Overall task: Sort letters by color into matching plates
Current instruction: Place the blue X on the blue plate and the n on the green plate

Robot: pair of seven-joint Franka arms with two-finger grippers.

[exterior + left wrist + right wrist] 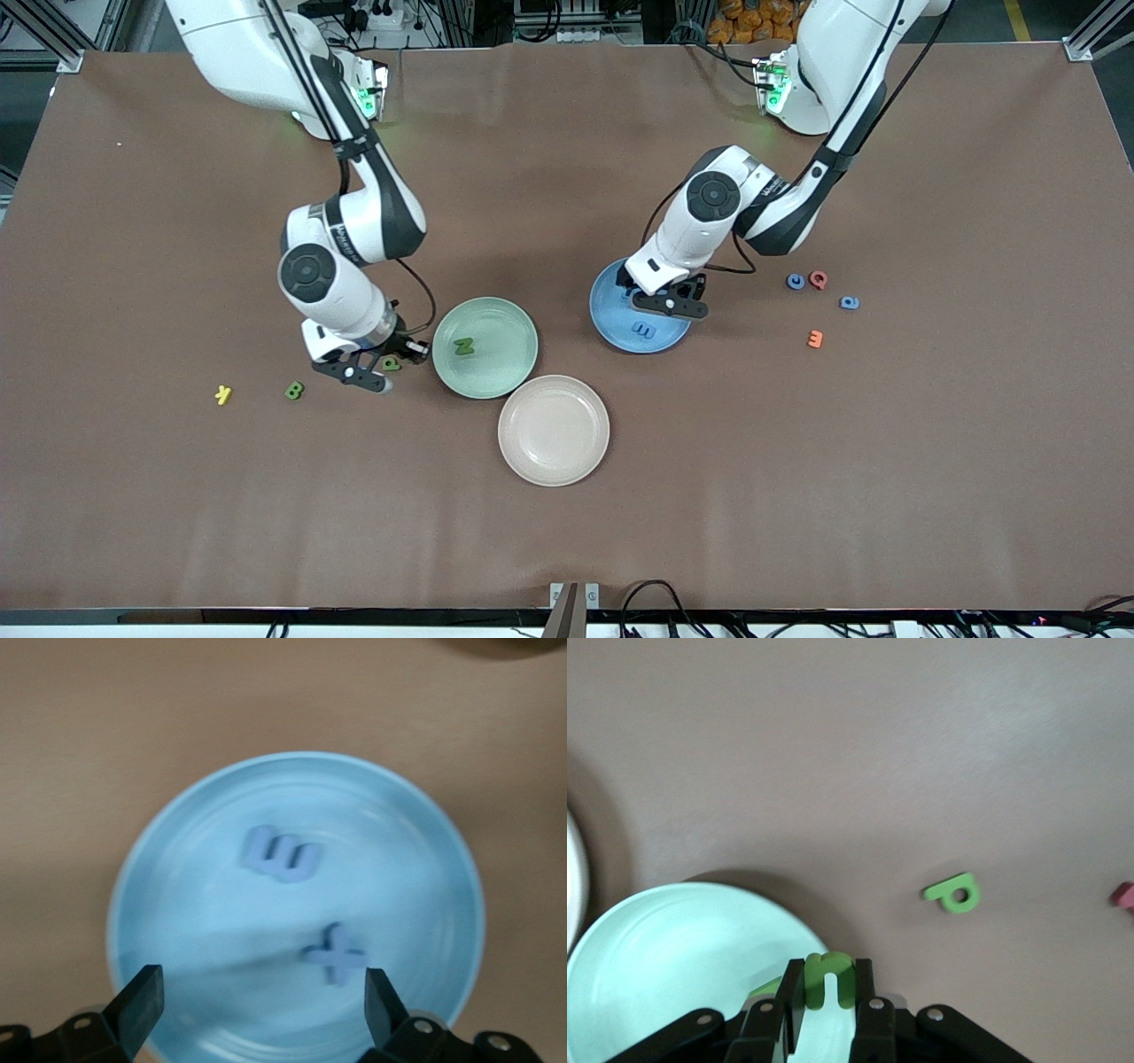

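My right gripper (391, 363) hangs over the table beside the rim of the mint green plate (509, 372), shut on a green letter (830, 979). A green N (463, 346) lies in that plate (664, 948). A green P (954, 893) lies on the table nearby. A green B (294, 390) lies toward the right arm's end. My left gripper (671, 306) is open and empty, low over the blue plate (611, 321). That plate (399, 842) holds a blue E (282, 857) and a blue t (335, 954). Two blue letters (796, 282) (849, 302) lie toward the left arm's end.
A beige-pink plate (554, 430) sits nearer the front camera, beside the mint plate. A red letter (818, 280) and an orange letter (815, 338) lie by the loose blue ones. A yellow letter (223, 394) lies beside the green B. A pink piece (1123, 895) shows at the right wrist view's edge.
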